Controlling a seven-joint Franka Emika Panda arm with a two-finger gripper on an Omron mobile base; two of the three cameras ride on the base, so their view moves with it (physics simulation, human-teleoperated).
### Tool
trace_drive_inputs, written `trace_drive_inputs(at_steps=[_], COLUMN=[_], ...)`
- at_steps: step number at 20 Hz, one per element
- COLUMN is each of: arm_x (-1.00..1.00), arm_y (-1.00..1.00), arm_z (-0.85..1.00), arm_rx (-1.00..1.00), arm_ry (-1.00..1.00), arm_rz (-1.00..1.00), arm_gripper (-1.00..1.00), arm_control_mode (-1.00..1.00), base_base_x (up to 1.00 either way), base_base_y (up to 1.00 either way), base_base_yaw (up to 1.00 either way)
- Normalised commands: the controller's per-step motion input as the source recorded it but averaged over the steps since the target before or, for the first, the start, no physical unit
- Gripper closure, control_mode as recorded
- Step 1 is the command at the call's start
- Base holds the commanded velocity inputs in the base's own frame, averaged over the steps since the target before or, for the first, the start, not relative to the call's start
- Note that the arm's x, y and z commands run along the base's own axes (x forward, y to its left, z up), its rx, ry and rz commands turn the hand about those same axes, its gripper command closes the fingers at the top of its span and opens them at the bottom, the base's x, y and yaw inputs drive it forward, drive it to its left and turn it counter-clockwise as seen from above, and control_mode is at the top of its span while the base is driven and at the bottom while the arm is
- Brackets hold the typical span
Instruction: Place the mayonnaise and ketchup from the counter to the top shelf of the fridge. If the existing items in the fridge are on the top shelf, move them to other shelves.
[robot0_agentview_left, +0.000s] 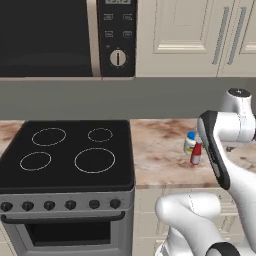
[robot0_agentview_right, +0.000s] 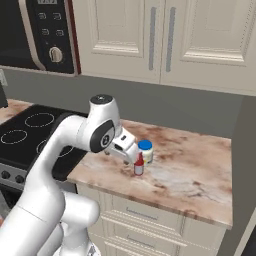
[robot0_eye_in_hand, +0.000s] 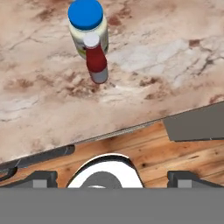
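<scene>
the counter (robot0_agentview_right: 190, 175) is showing a glossy stone-look top, cream mottled with rusty brown veining, squared at its front edge. two containers are standing upright on it, well back from that edge. the mayonnaise (robot0_eye_in_hand: 88, 27) is a squat round jar, pale creamy body with a smooth flat blue lid; it is also showing in the right base view (robot0_agentview_right: 146, 150) and the left base view (robot0_agentview_left: 189, 143). the ketchup (robot0_eye_in_hand: 96, 59) is a slim red bottle tapering to a small white cap, pale at its base; it is standing just in front of the jar, overlapping it from above, so touching or a hair apart i cannot tell. it is showing again in the right base view (robot0_agentview_right: 139, 164) and the left base view (robot0_agentview_left: 196, 153).

the gripper (robot0_eye_in_hand: 113, 178) is hanging above the counter's front edge, well apart from both containers; its two dark blocky fingertips are sitting wide at opposite sides of the hand view, spread full and pinching nothing. below it, warm wood-plank flooring is showing.

to the left, the stove (robot0_agentview_left: 70, 155) is presenting a flat black glass top with four thin white ring outlines and a row of round dark knobs. above, a microwave (robot0_agentview_left: 65, 37) with a round dial, beside cream panelled cabinets (robot0_agentview_right: 165, 40) with slim grey bar handles.
</scene>
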Motion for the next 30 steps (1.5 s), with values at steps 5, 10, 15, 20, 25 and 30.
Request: trace_drive_inputs(at_steps=[5, 10, 15, 20, 25, 30], arm_x=[0.78, 0.34, 0.01, 0.0, 0.15, 0.28], arm_y=[-0.38, -0.35, -0.05, 0.24, 0.16, 0.0], arm_z=[-0.75, -0.43, -0.21, 0.0, -0.04, -0.2], arm_rx=[0.0, 0.0, 0.0, 0.0, 0.0, -0.01], arm_ry=[0.02, 0.0, -0.07, -0.07, -0.02, -0.01], arm_rz=[-0.02, 0.0, 0.0, 0.0, 0.0, 0.0], arm_gripper=[-1.0, -1.0, -1.0, -1.0, -1.0, -1.0], arm_control_mode=[-1.0, -1.0, -1.0, -1.0, -1.0, -1.0], base_base_x=[0.0, 0.0, 0.0, 0.0, 0.0, 0.0], base_base_y=[0.0, 0.0, 0.0, 0.0, 0.0, 0.0], base_base_yaw=[0.0, 0.0, 0.0, 0.0, 0.0, 0.0])
